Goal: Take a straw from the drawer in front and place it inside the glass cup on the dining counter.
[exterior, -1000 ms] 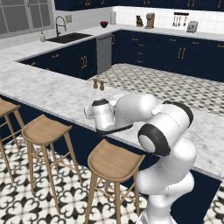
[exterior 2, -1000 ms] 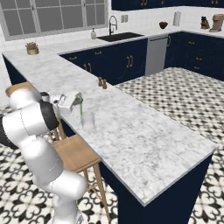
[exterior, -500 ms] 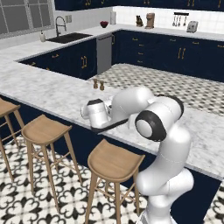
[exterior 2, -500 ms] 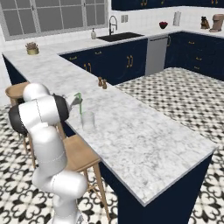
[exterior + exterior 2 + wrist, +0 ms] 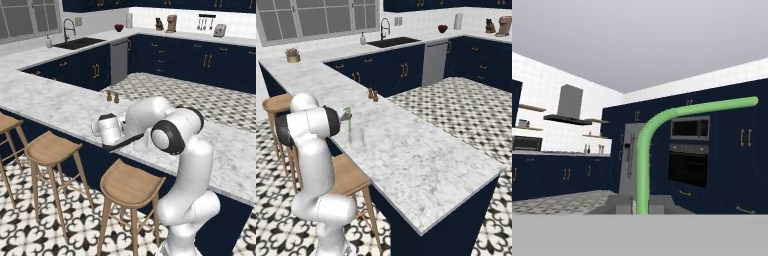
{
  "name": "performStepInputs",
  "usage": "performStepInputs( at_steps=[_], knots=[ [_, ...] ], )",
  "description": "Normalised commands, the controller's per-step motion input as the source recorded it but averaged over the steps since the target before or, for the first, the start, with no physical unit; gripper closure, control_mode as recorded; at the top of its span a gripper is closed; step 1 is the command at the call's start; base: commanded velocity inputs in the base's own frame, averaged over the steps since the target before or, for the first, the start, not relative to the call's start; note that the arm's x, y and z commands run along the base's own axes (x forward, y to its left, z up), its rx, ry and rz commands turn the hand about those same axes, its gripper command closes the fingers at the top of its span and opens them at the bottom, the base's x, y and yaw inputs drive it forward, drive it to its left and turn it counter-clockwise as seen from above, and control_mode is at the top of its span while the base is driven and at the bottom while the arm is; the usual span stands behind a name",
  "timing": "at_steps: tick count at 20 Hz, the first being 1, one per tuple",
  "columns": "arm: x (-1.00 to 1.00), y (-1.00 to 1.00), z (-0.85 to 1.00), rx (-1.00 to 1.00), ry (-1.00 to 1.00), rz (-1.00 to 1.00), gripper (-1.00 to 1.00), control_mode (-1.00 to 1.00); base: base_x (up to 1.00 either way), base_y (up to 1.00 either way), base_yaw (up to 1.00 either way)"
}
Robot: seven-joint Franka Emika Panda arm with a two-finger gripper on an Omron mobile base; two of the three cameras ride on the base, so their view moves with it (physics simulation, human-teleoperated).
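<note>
My gripper (image 5: 346, 118) is shut on the straw (image 5: 348, 119), a thin green stick held upright with its bent end on top. The straw hangs just left of the glass cup (image 5: 356, 138), its lower end about level with the rim. The cup stands near the stool-side edge of the dining counter (image 5: 411, 155). In the hand view the straw (image 5: 643, 165) rises between my gripper's (image 5: 642, 205) two fingertips and bends off to the right. In the left base view my hand (image 5: 107, 129) sits over the dining counter (image 5: 60, 105) edge, with the arm covering the cup. The drawer is out of view.
Two small brown shakers (image 5: 372, 94) stand on the counter beyond the cup. Wooden stools (image 5: 131, 184) (image 5: 50, 147) line the near side under my arm. A sink counter (image 5: 391, 42) and navy cabinets lie across the tiled floor.
The arm's elbow has swung round and folded in closer to the counter edge. The hand and the straw have stayed almost in place beside the cup, the grip unchanged.
</note>
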Motion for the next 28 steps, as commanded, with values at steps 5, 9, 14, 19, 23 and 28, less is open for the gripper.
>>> performStepInputs(
  at_steps=[5,9,14,19,23,28],
  knots=[
    [0.21,0.00,-0.36,0.00,0.00,0.00,1.00,-1.00,0.00,0.00,0.00],
    [0.28,0.00,-0.38,0.00,0.00,0.00,1.00,-1.00,0.00,0.00,0.00],
    [0.31,0.00,-0.30,0.00,0.00,0.00,1.00,-1.00,0.00,0.00,0.00],
    [0.26,0.00,-0.06,0.00,-0.01,0.00,1.00,-1.00,0.00,0.00,0.00],
    [0.18,0.00,0.02,0.00,-0.07,0.00,1.00,-1.00,0.00,0.00,0.00],
    [0.19,0.00,0.01,0.00,-0.07,0.00,1.00,-1.00,0.00,0.00,0.00]
  ],
)
